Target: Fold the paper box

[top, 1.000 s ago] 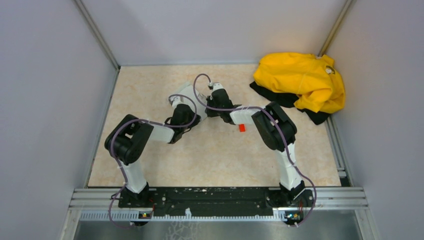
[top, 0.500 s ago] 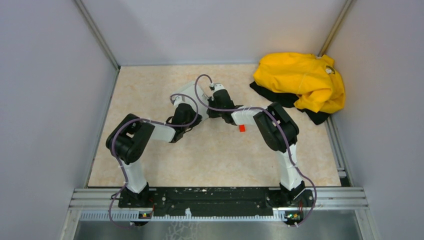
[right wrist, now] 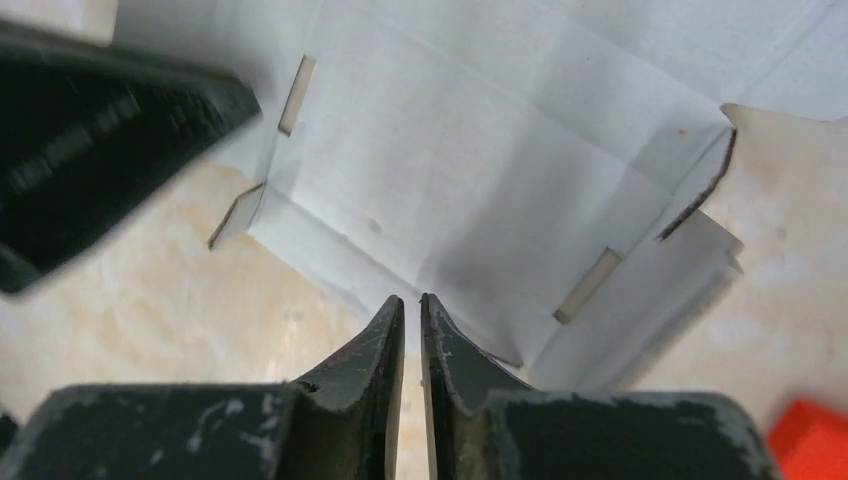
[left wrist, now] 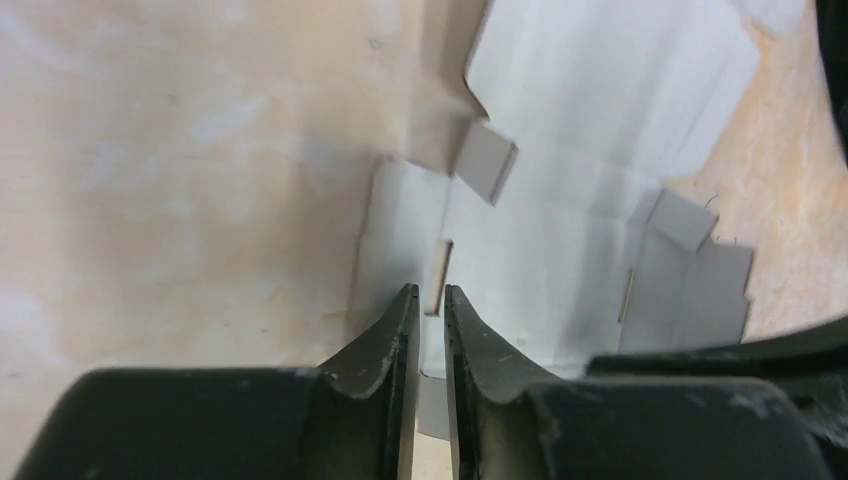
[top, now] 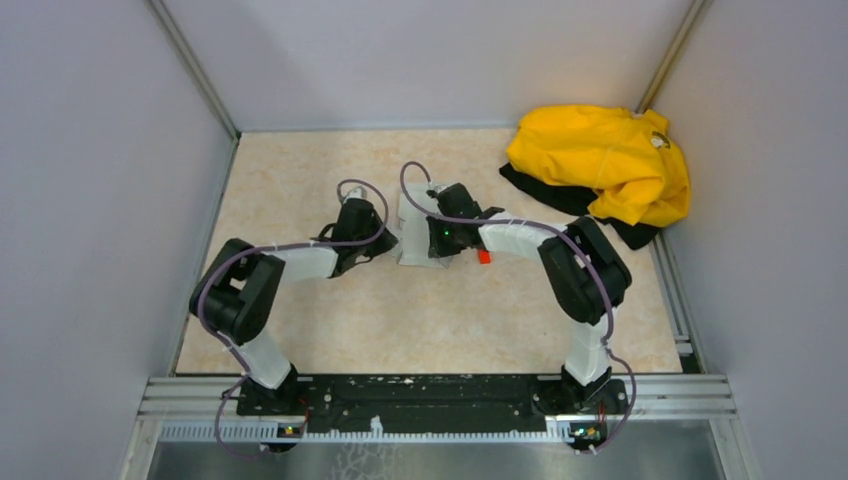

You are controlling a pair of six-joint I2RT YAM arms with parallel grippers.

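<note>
Work low over the pale marbled surface (top: 300, 300) filling the middle of the top view, and stay well clear of the yellow garment (top: 600, 165) heaped at upper right.

Find the paper box (top: 412, 215) just above centre of that view, between the two wrists: a grey-white die-cut sheet, partly creased, main panel flat on the surface, side flaps and small tabs lifted a little.

Treat the left gripper (left wrist: 425, 300) as barely parted: only a slit between the fingers, with a flap edge standing right at the tips at lower centre of the left wrist view. Cannot tell whether that edge is pinched or free.

Read the right gripper (right wrist: 410, 305) likewise: a thin slit, tips at the near edge of the sheet at lower centre of the right wrist view. Cannot tell whether paper is caught there either.

For a clean fold, pin the main panel with one gripper and raise a side wall along its scored line with the other. Aim tabs at the narrow slots (right wrist: 297, 95) without crushing the thin card.

Avoid nudging the small red block (top: 484, 257) just right of the sheet.
</note>
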